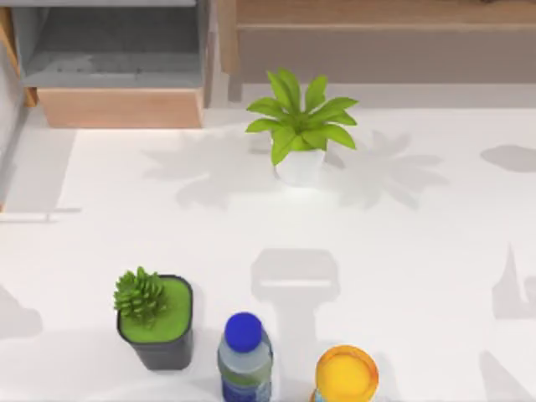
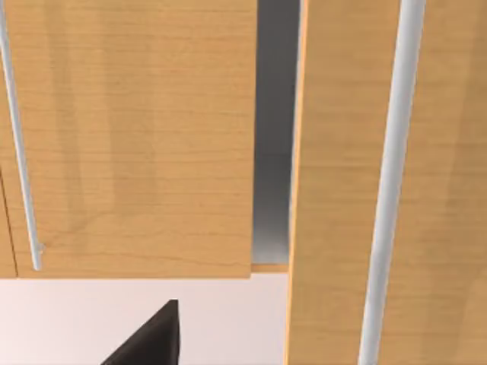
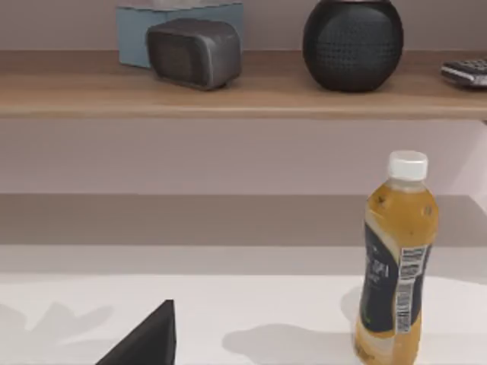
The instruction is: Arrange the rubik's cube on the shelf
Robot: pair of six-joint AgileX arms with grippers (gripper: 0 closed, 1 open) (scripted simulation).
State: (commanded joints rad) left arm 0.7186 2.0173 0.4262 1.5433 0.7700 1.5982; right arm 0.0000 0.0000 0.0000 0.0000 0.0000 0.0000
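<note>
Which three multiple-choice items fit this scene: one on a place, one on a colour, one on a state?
1. Where is the leafy plant?
A on the table, in front of the shelf
B on that shelf
C on a chair

2. What colour is the cap of the bottle beside the succulent?
A red
B blue
C white

3. How is the juice bottle placed?
A lying down
B upright, uncapped
C upright, capped

Key: 1 A, its white pot rests on the tabletop; 2 B, the top view shows a blue cap; 3 C, its white cap is on.
</note>
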